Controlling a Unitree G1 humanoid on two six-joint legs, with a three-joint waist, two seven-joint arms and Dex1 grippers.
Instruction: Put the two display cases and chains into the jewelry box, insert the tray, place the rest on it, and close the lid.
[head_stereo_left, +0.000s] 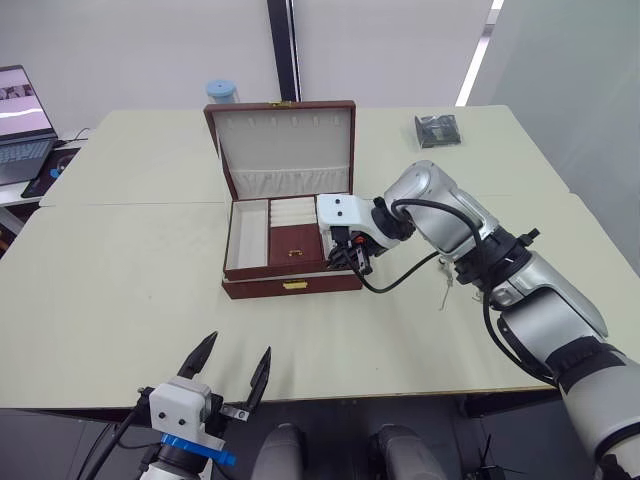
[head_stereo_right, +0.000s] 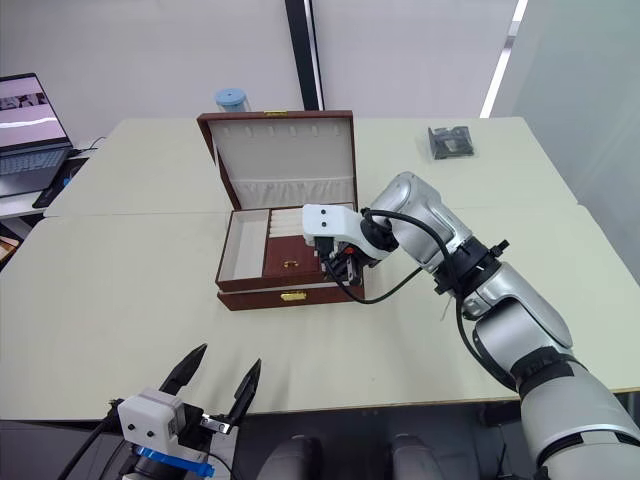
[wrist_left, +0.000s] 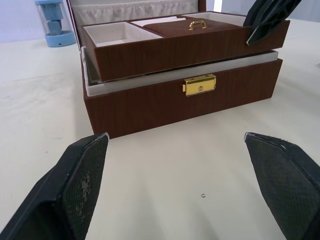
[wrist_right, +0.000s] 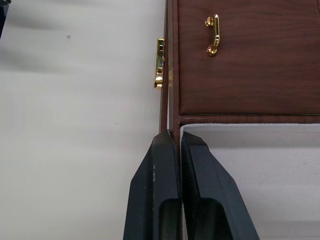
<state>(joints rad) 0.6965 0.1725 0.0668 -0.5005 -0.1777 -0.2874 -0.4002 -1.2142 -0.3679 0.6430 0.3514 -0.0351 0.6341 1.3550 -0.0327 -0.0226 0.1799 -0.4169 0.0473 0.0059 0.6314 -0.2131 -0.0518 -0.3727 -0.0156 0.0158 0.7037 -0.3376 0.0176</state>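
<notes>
The tray (head_stereo_left: 285, 238) sat tilted in the open jewelry box (head_stereo_left: 292, 285), its front wall pinched by the right gripper (head_stereo_left: 352, 258); insertion seemed underway, needing it pressed level. Left gripper (head_stereo_left: 232, 368) hung spread, well short

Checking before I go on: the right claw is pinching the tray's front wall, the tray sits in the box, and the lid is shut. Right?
Not quite: the lid stands open, as the left eye view shows. The rest holds: the right claw is pinching the front wall of the tray, which sits in the box.
</notes>
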